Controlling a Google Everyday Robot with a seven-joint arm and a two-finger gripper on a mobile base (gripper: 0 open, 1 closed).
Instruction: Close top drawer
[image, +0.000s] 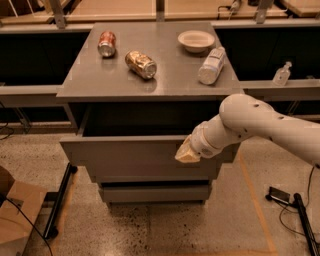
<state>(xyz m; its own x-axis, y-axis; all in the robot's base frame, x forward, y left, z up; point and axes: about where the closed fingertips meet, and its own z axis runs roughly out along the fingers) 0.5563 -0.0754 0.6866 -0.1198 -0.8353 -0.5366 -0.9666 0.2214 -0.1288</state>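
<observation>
Red can (106, 43), gold can (140, 64), bowl (196, 40) and perhaps a plastic bottle (211, 66) on the countertop (170, 77).

hand (187, 154) at top drawer (125, 156) front hides pt of panel; arm (260, 122) cut off R edge.
</observation>
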